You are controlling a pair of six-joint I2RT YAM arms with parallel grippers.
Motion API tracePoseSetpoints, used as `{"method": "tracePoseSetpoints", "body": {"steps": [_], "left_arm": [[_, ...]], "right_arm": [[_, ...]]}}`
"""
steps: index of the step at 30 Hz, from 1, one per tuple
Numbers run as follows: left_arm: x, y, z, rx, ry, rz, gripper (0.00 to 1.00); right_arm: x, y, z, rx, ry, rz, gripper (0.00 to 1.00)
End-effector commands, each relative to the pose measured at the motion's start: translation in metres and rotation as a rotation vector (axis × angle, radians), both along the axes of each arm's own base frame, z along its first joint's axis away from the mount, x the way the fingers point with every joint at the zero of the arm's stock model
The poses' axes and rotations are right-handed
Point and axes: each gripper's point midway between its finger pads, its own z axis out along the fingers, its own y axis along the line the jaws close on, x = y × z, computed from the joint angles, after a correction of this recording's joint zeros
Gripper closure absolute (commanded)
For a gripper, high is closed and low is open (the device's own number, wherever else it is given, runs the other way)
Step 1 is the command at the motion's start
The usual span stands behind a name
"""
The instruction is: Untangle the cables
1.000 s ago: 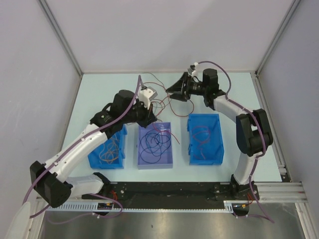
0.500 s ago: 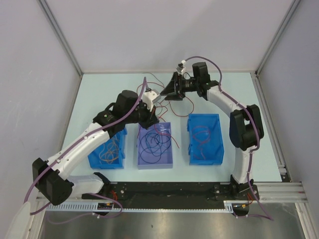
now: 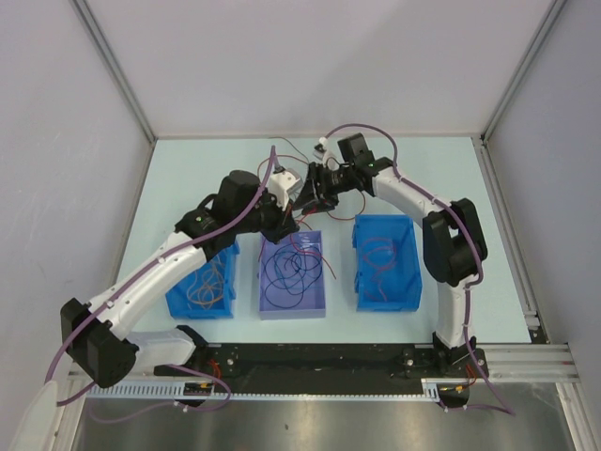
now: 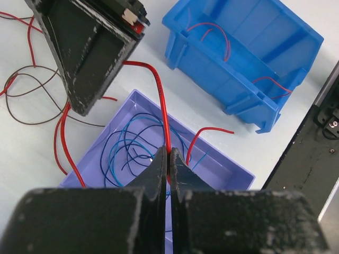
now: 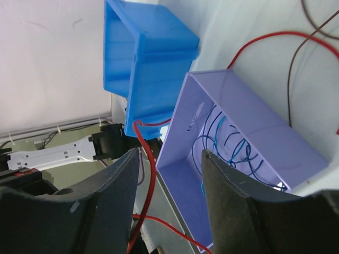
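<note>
Left claw is clamped tight on a red cable, pads together, wire pinched right at the tips. From the pinch the red cable climbs and arcs over to the right claw, which sits just ahead of the left claw, close but not touching it. The right claw's fingers are apart; the red cable runs up through the gap, hugging one finger, and I can't tell whether it touches. Directly under the left claw is the purple tray, with loose loops of blue and dark cables inside. Ahead and to the right of the left claw stands a blue bin with red loops in it. Beneath the right claw, on the tabletop, lie more red lengths and a brown cable, some trailing toward the tray's edge. Behind and left of the left claw, partly under its arm, a second blue bin holds tan cables.
</note>
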Motion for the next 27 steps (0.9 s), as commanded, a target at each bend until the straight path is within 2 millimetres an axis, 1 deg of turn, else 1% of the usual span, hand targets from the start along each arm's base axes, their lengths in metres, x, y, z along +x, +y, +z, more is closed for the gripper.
{"method": "tracePoseSetpoints", "body": {"steps": [1,3,6,7,9,11,12,14,15,16,17,19,20,22,23,24,25,26,27], "left_arm": [[0.000,0.000,0.012,-0.022,-0.062,-0.007,1.00],[0.000,0.000,0.013,-0.022,-0.062,-0.005,1.00],[0.000,0.001,0.012,-0.020,-0.063,-0.001,1.00],[0.000,0.001,0.013,-0.022,-0.063,-0.002,1.00],[-0.001,0.001,0.014,-0.025,-0.065,-0.005,1.00],[-0.002,0.001,0.013,-0.026,-0.061,-0.006,1.00],[-0.002,0.001,0.014,-0.028,-0.064,-0.006,1.00],[-0.002,0.001,0.014,-0.024,-0.062,-0.003,0.99],[-0.002,0.001,0.015,-0.024,-0.065,0.003,0.98],[-0.001,0.003,0.014,-0.018,-0.067,0.015,0.96],[-0.001,0.003,0.016,-0.018,-0.072,0.020,0.94],[0.001,0.006,0.017,-0.015,-0.081,0.045,0.91],[0.001,0.007,0.018,-0.014,-0.084,0.050,0.90],[0.000,0.009,0.020,-0.022,-0.092,0.058,0.88],[0.002,0.011,0.022,-0.022,-0.104,0.073,0.88],[0.004,0.013,0.020,-0.015,-0.106,0.092,0.88],[0.011,0.020,0.018,0.010,-0.122,0.140,0.88],[0.016,0.025,0.016,0.031,-0.132,0.177,0.88],[0.021,0.030,0.013,0.041,-0.122,0.229,0.88]], "right_arm": [[-0.002,0.004,0.004,0.017,-0.017,0.000,0.48],[-0.005,0.005,0.007,0.027,-0.010,0.002,0.50],[-0.006,0.005,0.008,0.032,-0.008,-0.005,0.59],[-0.005,0.005,0.008,0.038,-0.013,-0.007,0.64],[-0.004,0.006,0.010,0.047,-0.008,-0.016,0.68],[-0.002,0.010,0.017,0.070,-0.017,-0.016,0.75],[0.002,0.010,0.022,0.084,-0.034,-0.019,0.83],[0.008,0.011,0.039,0.110,-0.067,-0.018,0.96],[0.013,0.009,0.045,0.115,-0.079,-0.029,1.00],[0.017,0.008,0.052,0.122,-0.096,-0.034,1.00],[0.022,0.007,0.072,0.144,-0.144,-0.038,1.00],[0.032,-0.001,0.095,0.172,-0.208,-0.057,1.00],[0.034,-0.004,0.117,0.196,-0.257,-0.067,1.00],[0.044,-0.015,0.148,0.237,-0.338,-0.101,1.00],[0.041,-0.021,0.172,0.265,-0.388,-0.114,1.00],[0.046,-0.030,0.195,0.300,-0.447,-0.140,1.00],[0.045,-0.035,0.209,0.320,-0.487,-0.150,1.00],[0.039,-0.043,0.240,0.348,-0.560,-0.163,1.00],[0.039,-0.048,0.254,0.355,-0.598,-0.182,1.00]]}}
